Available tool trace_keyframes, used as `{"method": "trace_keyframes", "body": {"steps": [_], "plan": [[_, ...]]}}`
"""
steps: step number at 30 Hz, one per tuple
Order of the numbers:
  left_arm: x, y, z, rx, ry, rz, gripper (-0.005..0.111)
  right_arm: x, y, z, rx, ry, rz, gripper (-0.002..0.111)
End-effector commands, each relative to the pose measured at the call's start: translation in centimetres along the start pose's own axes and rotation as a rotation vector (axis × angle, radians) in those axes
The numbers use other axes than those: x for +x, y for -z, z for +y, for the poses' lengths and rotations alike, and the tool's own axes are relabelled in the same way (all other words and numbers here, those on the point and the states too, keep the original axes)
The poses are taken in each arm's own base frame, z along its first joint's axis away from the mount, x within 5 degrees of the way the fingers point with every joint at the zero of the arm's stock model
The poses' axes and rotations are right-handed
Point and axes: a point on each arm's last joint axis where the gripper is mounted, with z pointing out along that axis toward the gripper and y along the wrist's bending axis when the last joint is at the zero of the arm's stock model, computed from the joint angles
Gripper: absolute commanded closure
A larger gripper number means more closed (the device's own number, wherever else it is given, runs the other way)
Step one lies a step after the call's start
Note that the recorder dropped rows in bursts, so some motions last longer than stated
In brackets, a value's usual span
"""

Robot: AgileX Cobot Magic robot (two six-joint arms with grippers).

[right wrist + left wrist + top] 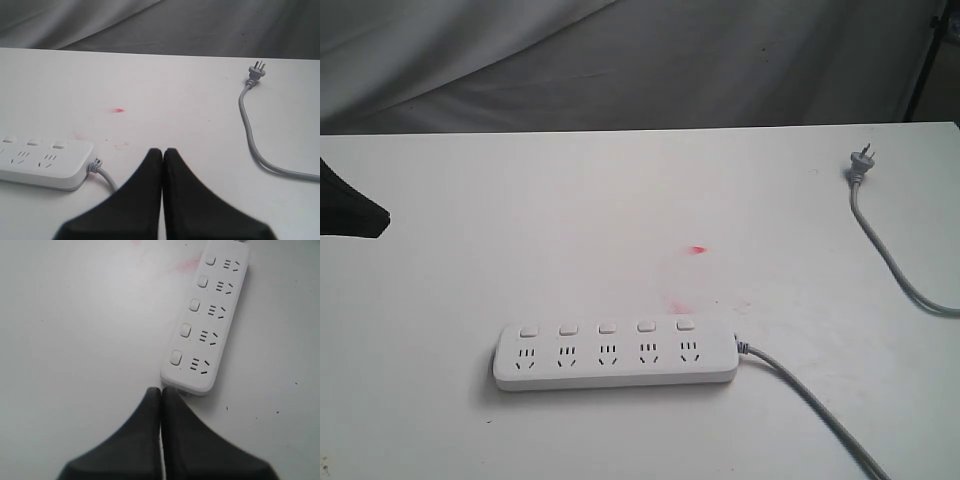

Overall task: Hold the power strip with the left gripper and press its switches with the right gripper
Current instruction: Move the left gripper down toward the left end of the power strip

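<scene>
White desk [520, 220] carries one long white plastic power strip [620, 374], lying flat, with five square white switches [607, 327] and five sockets [607, 355]. The black wedge-fingered left end effector [161, 390] and right end effector [163, 150] are both pressed together, empty. The strip's plain end lies near the left one. Its length runs left-right in the exterior view, grey cable [780, 368] rightward.

The white table [500, 230] I work over carries the power strip [616, 368] lying flat at lower centre, its grey cable [810, 400] trailing lower right, a grey plug [858, 165] upper right, red smudges [697, 249] mid-frame.
</scene>
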Motion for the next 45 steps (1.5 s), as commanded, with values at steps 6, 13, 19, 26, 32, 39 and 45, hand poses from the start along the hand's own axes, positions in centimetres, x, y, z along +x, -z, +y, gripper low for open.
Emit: {"method": "trace_keyframes", "body": {"steps": [6, 13, 19, 26, 32, 39, 45], "plan": [[-0.2, 0.1, -0.3, 0.001, -0.093, -0.008, 0.099, 0.1, 0.0, -0.1, 0.009, 0.0, -0.004, 0.108], [0.0, 0.1, -0.3, 0.004, -0.194, 0.015, 0.05, 0.1, 0.0, -0.1, 0.009, 0.0, -0.004, 0.108], [0.0, 0.1, -0.3, 0.007, -0.283, 0.023, 0.026, 0.1, 0.0, -0.1, 0.009, 0.0, -0.004, 0.108], [0.4, 0.1, -0.3, 0.02, -0.448, 0.065, 0.025, 0.1, 0.0, -0.1, 0.009, 0.0, -0.004, 0.108], [0.4, 0.1, -0.3, 0.018, -0.449, 0.056, 0.025, 0.1, 0.0, -0.1, 0.009, 0.0, -0.004, 0.108], [0.4, 0.1, -0.3, 0.019, -0.412, 0.059, 0.025, 0.1, 0.0, -0.1, 0.009, 0.0, -0.004, 0.108], [1.8, -1.4, -0.4, 0.082, -0.407, 0.065, 0.025, 0.1, 0.0, -0.1, 0.009, 0.0, -0.004, 0.108]]}}
